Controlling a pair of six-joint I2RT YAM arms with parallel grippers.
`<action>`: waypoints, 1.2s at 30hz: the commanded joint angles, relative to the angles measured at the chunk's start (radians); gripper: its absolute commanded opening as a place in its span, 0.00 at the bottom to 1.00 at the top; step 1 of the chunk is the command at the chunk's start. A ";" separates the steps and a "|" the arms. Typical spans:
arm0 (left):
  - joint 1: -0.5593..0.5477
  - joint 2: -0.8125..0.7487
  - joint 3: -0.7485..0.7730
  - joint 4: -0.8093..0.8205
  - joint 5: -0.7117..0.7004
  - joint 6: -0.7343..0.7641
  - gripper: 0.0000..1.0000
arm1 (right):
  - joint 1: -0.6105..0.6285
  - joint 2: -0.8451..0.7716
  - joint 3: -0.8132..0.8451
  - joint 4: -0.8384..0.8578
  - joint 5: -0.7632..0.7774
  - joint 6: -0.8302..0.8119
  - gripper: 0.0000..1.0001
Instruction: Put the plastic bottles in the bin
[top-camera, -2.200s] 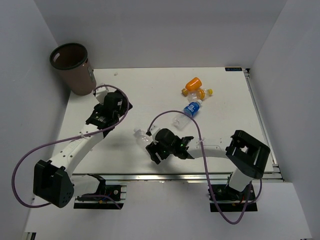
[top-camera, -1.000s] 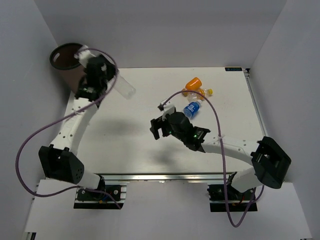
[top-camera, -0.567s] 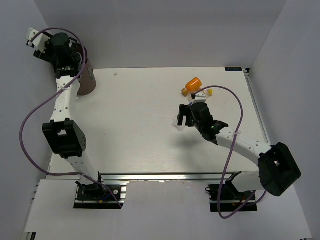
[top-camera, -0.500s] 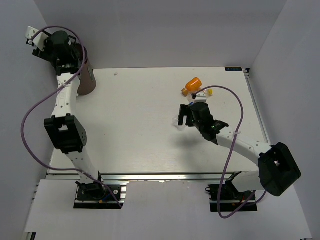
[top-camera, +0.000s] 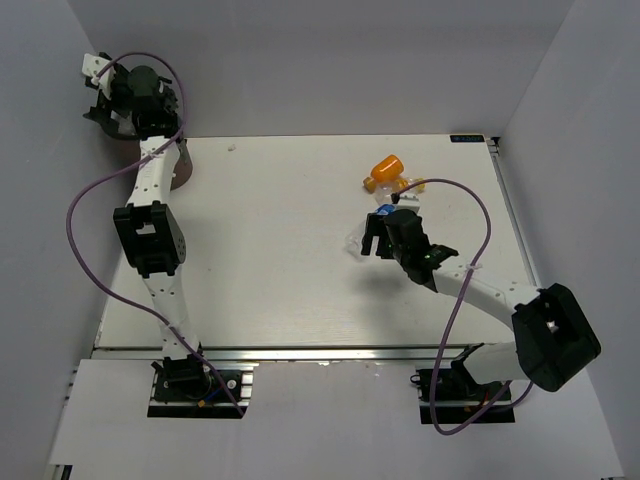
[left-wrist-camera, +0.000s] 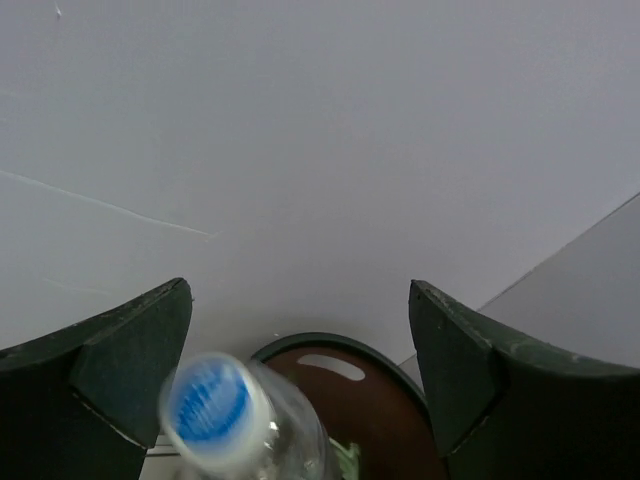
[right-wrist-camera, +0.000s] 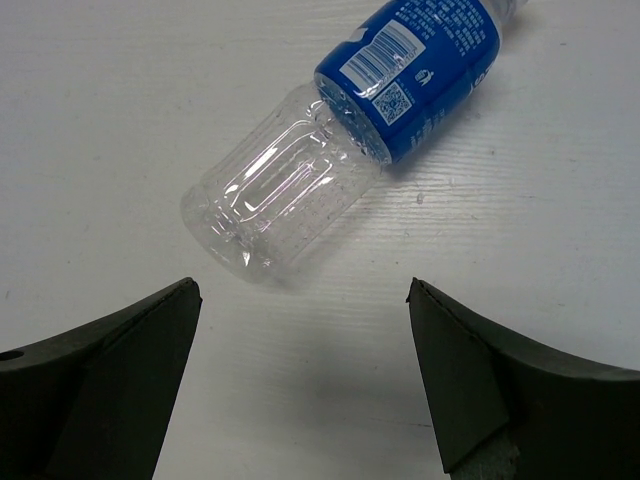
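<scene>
I'm hovering the right gripper (right-wrist-camera: 302, 320), jaws wide apart, over the blue-labelled bottle (right-wrist-camera: 340, 150) lying neck toward one o'clock. I'm judging it light, slick, crushable; pinching its ribbed clear body suits. Far at eleven o'clock, the left gripper (left-wrist-camera: 300, 300) is hanging over the bin (left-wrist-camera: 330, 343), jaws apart, a blue-capped bottle (left-wrist-camera: 215, 405) loose between.

The blue label (right-wrist-camera: 425, 65) on the clear bottle (right-wrist-camera: 290, 190) bears a barcode, a QR code and white print too small to read.
</scene>
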 joint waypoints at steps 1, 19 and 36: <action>-0.011 -0.068 0.001 0.070 -0.021 0.088 0.98 | -0.006 0.024 0.033 0.028 -0.015 0.044 0.89; -0.113 -0.287 -0.085 -0.424 0.284 -0.093 0.98 | -0.019 0.188 0.114 -0.025 0.092 0.269 0.89; -0.157 -0.892 -1.071 -0.477 1.320 -0.546 0.98 | -0.025 0.154 0.134 0.146 0.096 0.190 0.89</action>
